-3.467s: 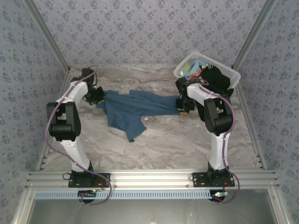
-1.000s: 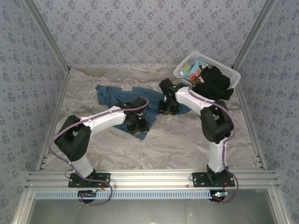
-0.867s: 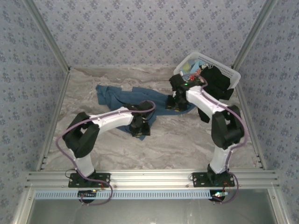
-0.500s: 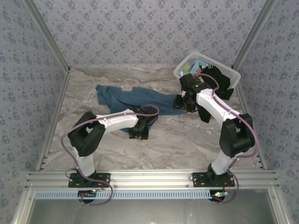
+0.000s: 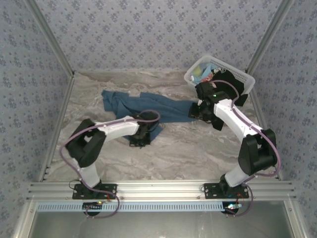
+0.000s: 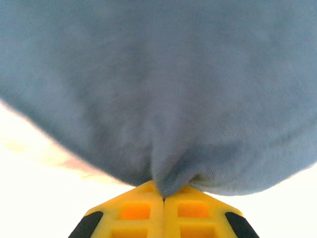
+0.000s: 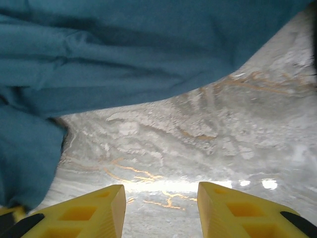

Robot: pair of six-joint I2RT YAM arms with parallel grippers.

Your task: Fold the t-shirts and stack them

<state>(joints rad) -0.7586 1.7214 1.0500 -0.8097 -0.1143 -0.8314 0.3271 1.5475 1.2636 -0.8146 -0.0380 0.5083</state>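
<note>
Dusty-blue cloth of the t-shirt (image 6: 158, 99) bunches just ahead of the left claw (image 6: 163, 198), which is pinched shut on a thin fold of hem. The right claw (image 7: 161, 208) gapes empty, the shirt just beyond its tips. A one-sided pull could slip that hem or skew the shirt.

I'm working in a lab test cell: aluminium rails (image 5: 163, 188) are framing it behind my left pincer (image 5: 139, 141), papered panels (image 5: 158, 34) are boxing it in beyond, and a marble-print tabletop (image 5: 188, 153) is lying beneath.
</note>
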